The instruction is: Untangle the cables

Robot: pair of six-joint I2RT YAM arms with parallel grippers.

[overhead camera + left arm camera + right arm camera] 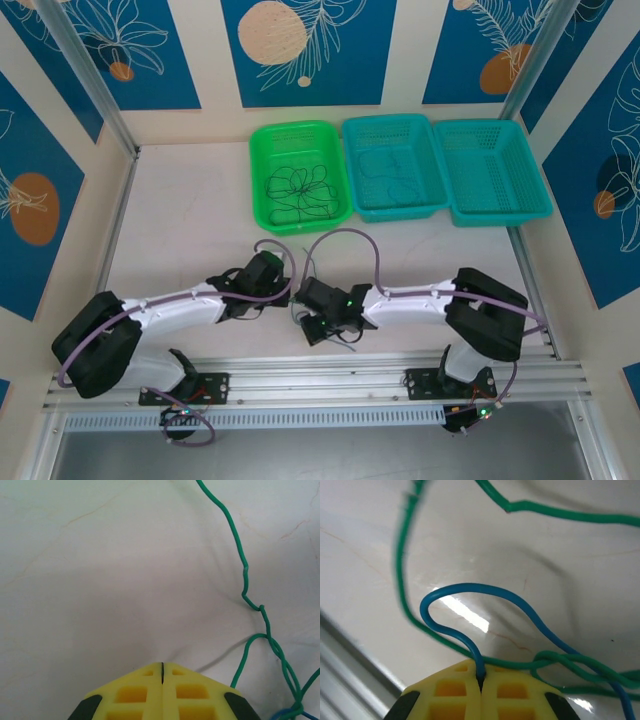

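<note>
Table: we work on its pale top, in the lower middle of the top view.
Baskets: the green basket at upper centre holds a loose heap of dark cables. The teal basket beside it holds a thin strand or two.
Right gripper: pinching the blue cable, which loops up from the bottom centre of its wrist view.
Left gripper: fingers pressed together, nothing visible between them.
Green cable: runs down the right side of the left wrist view.
Twist: green wound round itself, with blue crossing it, at the lower right of the right wrist view.
Our judgement: we would have the left fingers spread and take the green close to the twist. Both grippers would then draw apart slowly and low, so that we loosen the twist rather than tighten it.
Risk: such thin wire probably slips between the pads.
</note>
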